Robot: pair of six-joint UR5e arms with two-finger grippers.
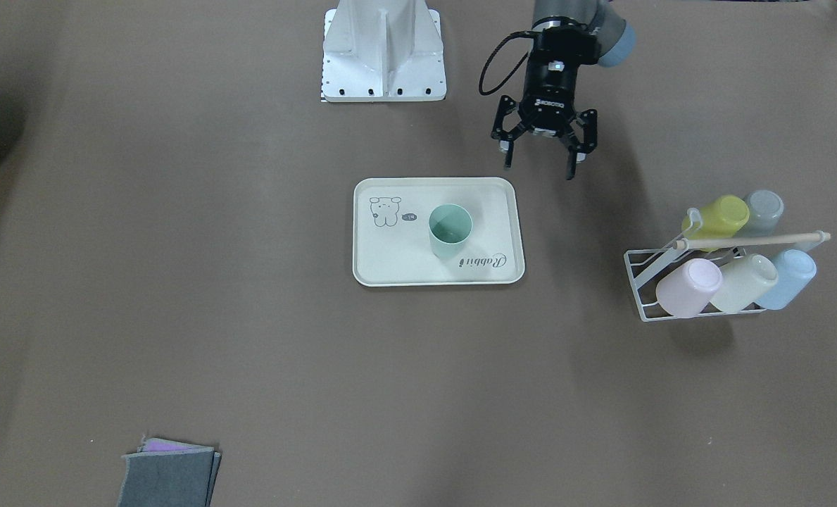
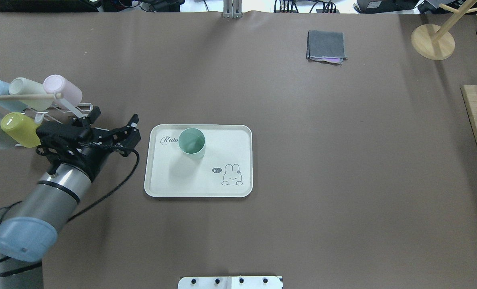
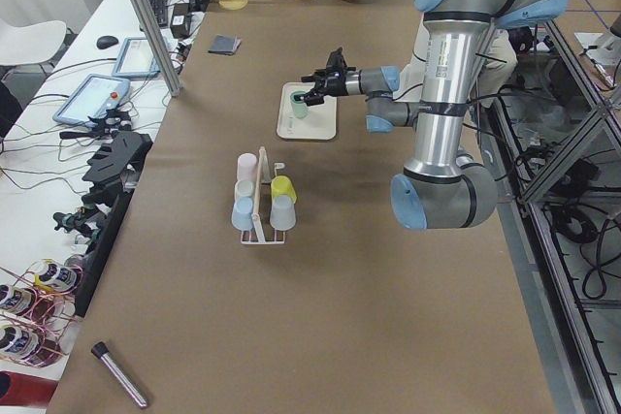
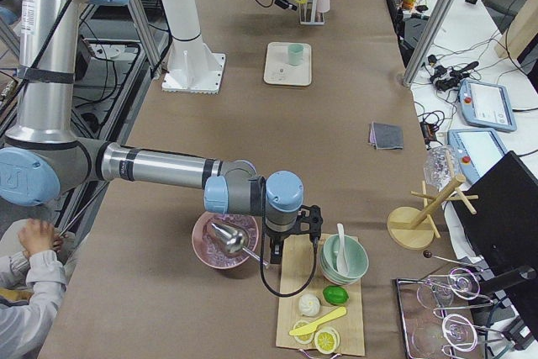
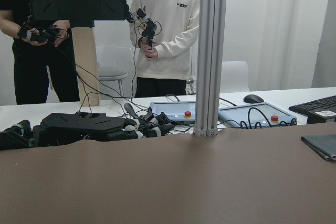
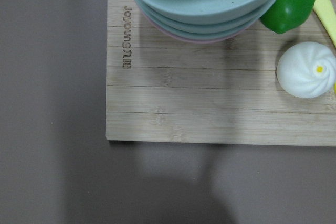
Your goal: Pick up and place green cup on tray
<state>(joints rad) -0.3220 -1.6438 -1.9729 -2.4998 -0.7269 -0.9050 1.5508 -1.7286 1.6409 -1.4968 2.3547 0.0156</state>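
Note:
The green cup [image 1: 450,229] stands upright on the cream-white tray [image 1: 404,262], near the "Rabbit" script. In the overhead view the cup [image 2: 191,142] is in the tray's [image 2: 174,180] upper half. My left gripper [image 1: 541,158] is open and empty. It hovers off the tray's edge, between the tray and the cup rack, and also shows in the overhead view [image 2: 116,116]. My right gripper [image 4: 292,229] shows only in the exterior right view, over a wooden board; it is open.
A white wire rack [image 1: 728,264] holds several pastel cups, including a yellow-lime one [image 2: 21,129], beside my left arm. A folded grey cloth [image 2: 326,45] lies at the far side. A wooden board [image 6: 220,108] with stacked bowls, a mug tree [image 2: 433,40] and the robot base [image 1: 383,53] are also here.

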